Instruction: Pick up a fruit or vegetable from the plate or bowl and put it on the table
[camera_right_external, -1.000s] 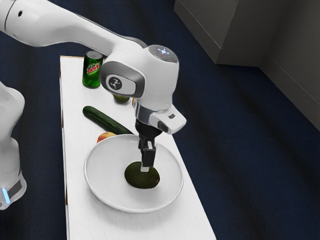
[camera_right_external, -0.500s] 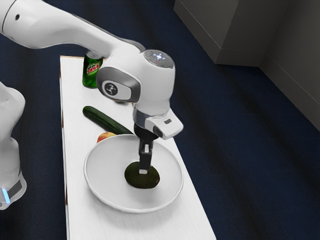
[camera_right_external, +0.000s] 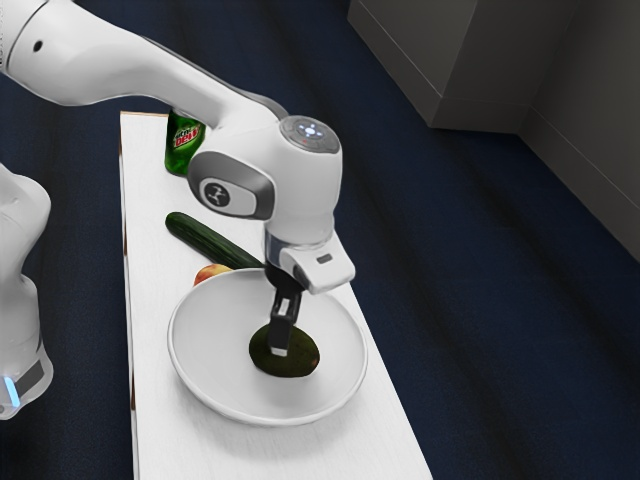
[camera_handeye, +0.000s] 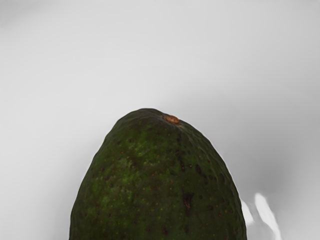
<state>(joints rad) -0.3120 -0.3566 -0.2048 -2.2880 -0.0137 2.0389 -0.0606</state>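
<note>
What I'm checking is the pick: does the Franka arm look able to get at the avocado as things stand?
Probably yes: its jaws are down at the avocado, which lies uncovered in the open bowl.

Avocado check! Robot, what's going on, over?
Hand at avocado, grip unclear. Avocado in bowl, not on table yet. Cucumber outside bowl, not in the way. Over.

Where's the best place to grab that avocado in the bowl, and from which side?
Probably around its middle, from straight above: the avocado lies on its side, longer than it is wide, so the jaws could close across its narrower width. The bowl curves up around it, making a sideways approach awkward.
</note>
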